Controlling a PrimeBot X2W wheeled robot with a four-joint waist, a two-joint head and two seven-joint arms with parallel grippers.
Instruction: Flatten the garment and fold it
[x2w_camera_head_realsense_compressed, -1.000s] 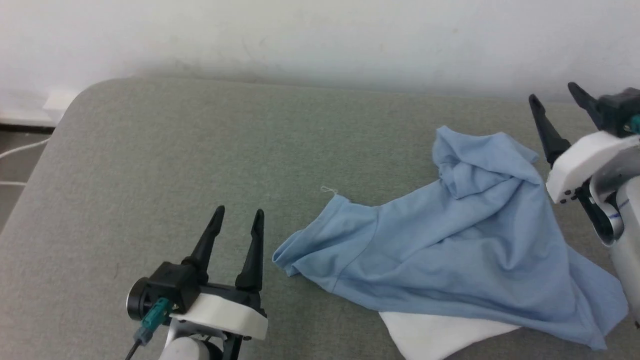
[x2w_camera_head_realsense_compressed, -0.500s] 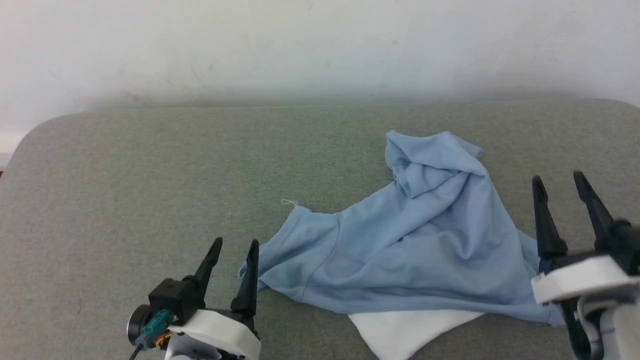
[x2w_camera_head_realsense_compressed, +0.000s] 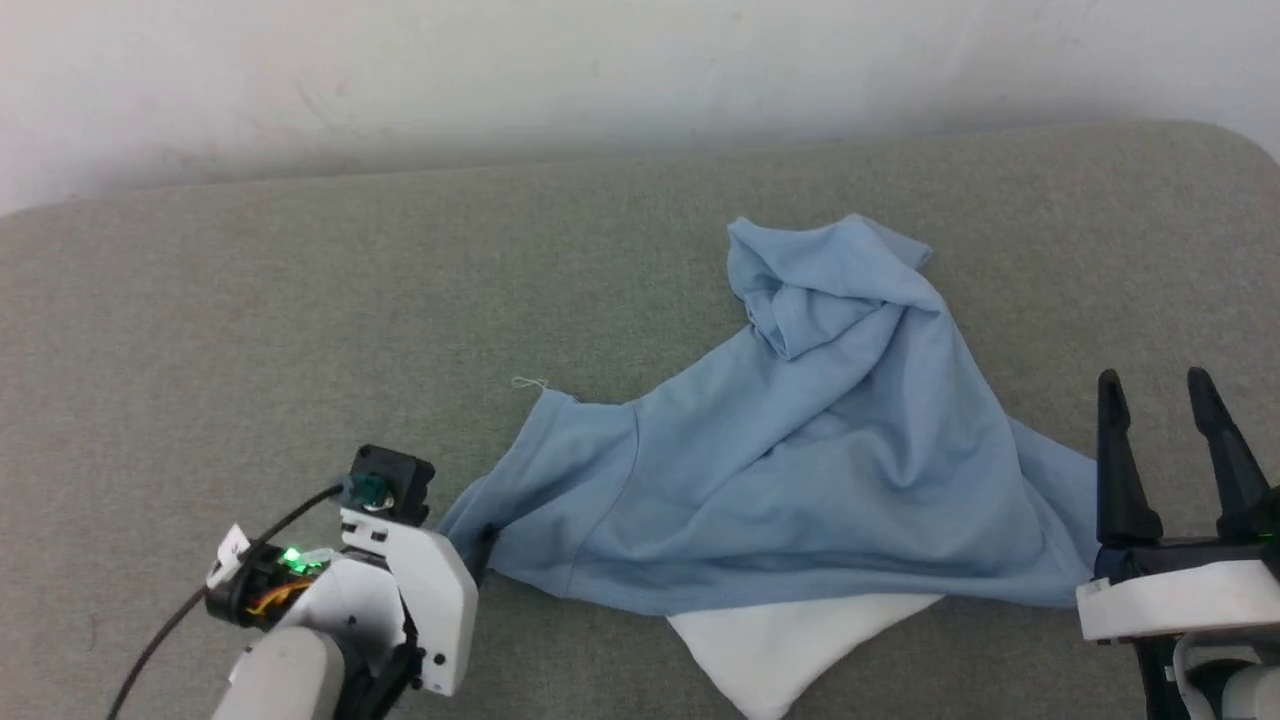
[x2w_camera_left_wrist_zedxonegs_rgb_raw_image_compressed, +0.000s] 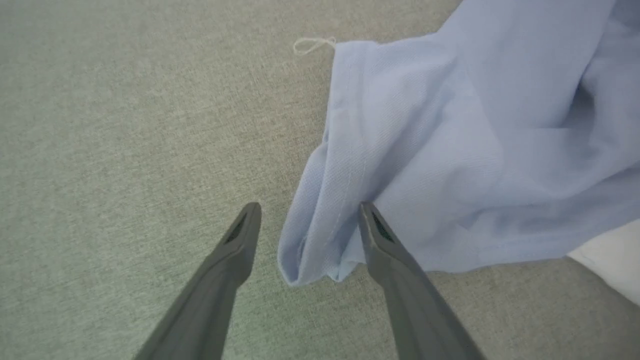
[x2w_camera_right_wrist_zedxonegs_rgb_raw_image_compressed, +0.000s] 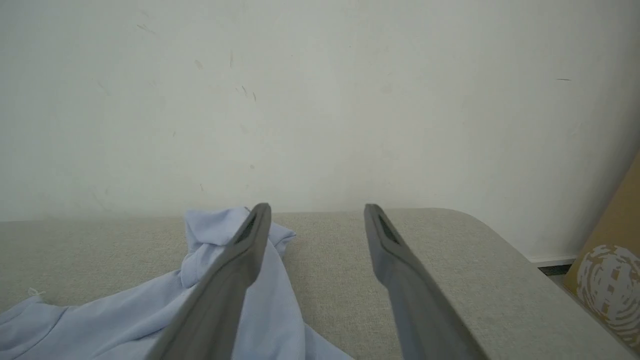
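Nearest the robot, the left gripper (x2w_camera_head_realsense_compressed: 478, 545) is low at the left, tipped down to the soft grey-green top (x2w_camera_head_realsense_compressed: 250, 330). In the left wrist view the left gripper (x2w_camera_left_wrist_zedxonegs_rgb_raw_image_compressed: 309, 205) has its two fingers wide apart. A folded corner of the garment (x2w_camera_left_wrist_zedxonegs_rgb_raw_image_compressed: 450, 125) lies in the gap between them. One finger (x2w_camera_left_wrist_zedxonegs_rgb_raw_image_compressed: 385, 240) lies over the blue cloth and the other finger (x2w_camera_left_wrist_zedxonegs_rgb_raw_image_compressed: 235, 240) is over bare grey top. They are not pinching the cloth.

The right gripper (x2w_camera_head_realsense_compressed: 1152, 375) is low at the right, and its fingers point up and away. Its fingers are apart too, with nothing between them. It is just beside the right end of the garment. In the right wrist view the right gripper (x2w_camera_right_wrist_zedxonegs_rgb_raw_image_compressed: 317, 205) is above the soft top and points at the wall.

A white piece of cloth (x2w_camera_head_realsense_compressed: 790, 640) pokes out from under the near edge of the garment. I cannot tell if it is part of the shirt.

The garment (x2w_camera_head_realsense_compressed: 820, 470) is light blue. It lies crumpled, right of the middle of the grey-green top. It spreads wide at the near side and gets thin and bunched up at the far side. It is not flat and not folded.

A small loose white thread (x2w_camera_head_realsense_compressed: 528, 382) sticks out at its left corner.

Past the grey-green top is a plain white wall (x2w_camera_head_realsense_compressed: 600, 70). In the right wrist view a brown box (x2w_camera_right_wrist_zedxonegs_rgb_raw_image_compressed: 610, 280) with a white pattern stands far off to the right.
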